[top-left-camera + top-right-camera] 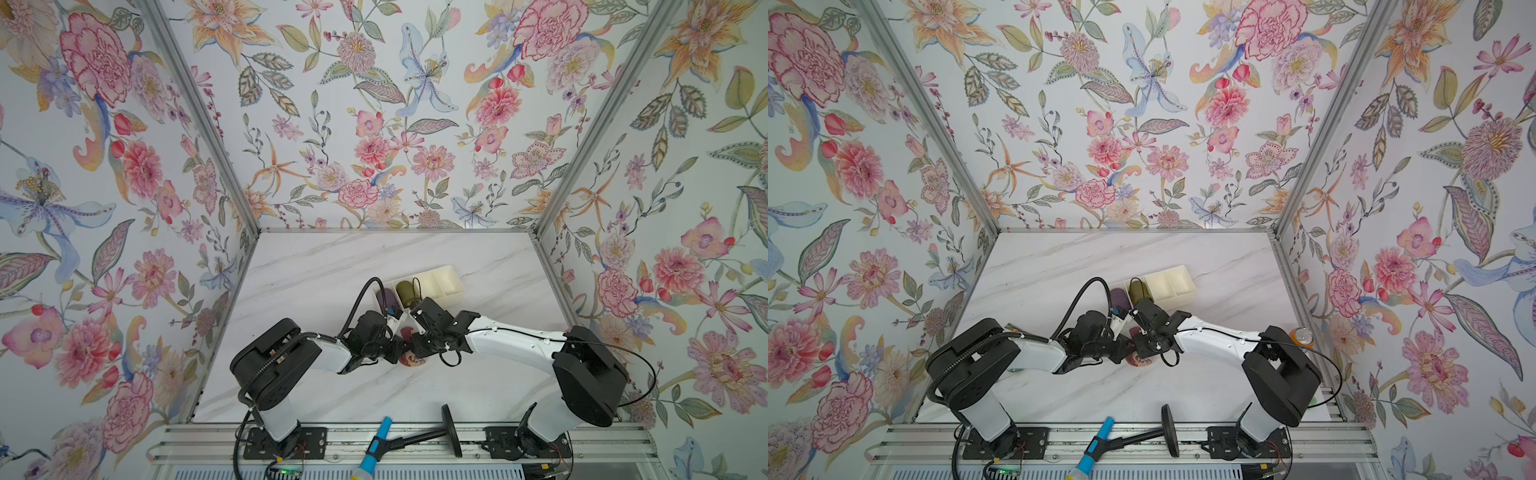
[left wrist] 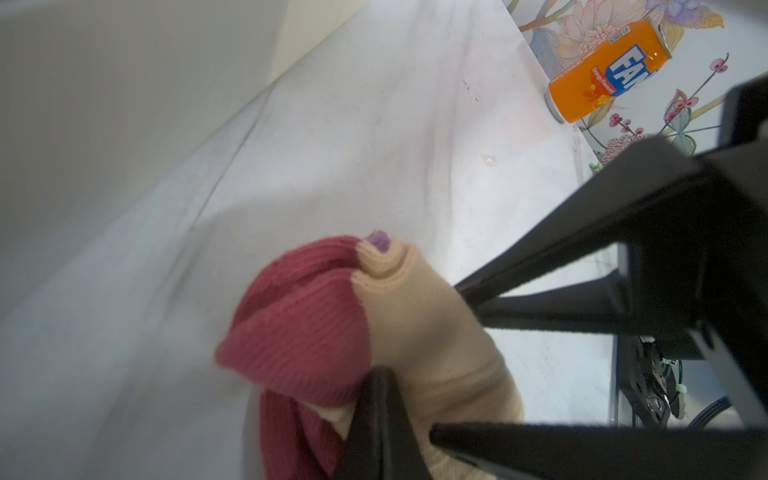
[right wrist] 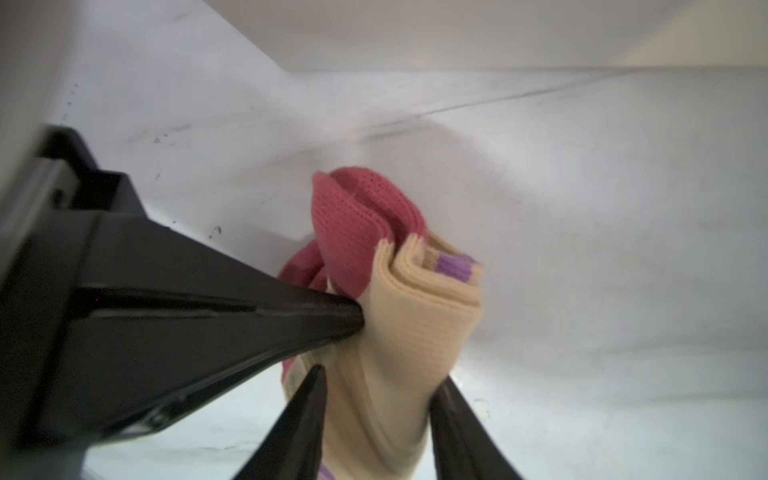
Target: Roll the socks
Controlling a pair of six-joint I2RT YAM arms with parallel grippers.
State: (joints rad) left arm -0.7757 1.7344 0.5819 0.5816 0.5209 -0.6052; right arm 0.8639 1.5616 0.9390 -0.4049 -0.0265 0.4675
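The socks [image 1: 412, 360] are a bunched peach-tan and maroon bundle on the marble table, squeezed between both arms in both top views [image 1: 1139, 360]. A purple stripe shows at the bundle's end [image 3: 455, 266]. My left gripper [image 2: 382, 376] is shut, its tip pinching a fold of the socks [image 2: 316, 332]; in the right wrist view it [image 3: 353, 320] digs into the bundle from the side. My right gripper [image 3: 378, 380] has its jaws apart, one finger on each side of the tan part. Its black fingers [image 2: 540, 257] straddle the bundle in the left wrist view.
A cream divided tray [image 1: 446, 279] stands just behind the grippers, with a purple sock roll [image 1: 386, 297] and an olive sock roll [image 1: 405, 291] in it. An orange soda can [image 2: 606, 70] stands by the right wall. A blue-handled tool [image 1: 376, 446] lies on the front rail.
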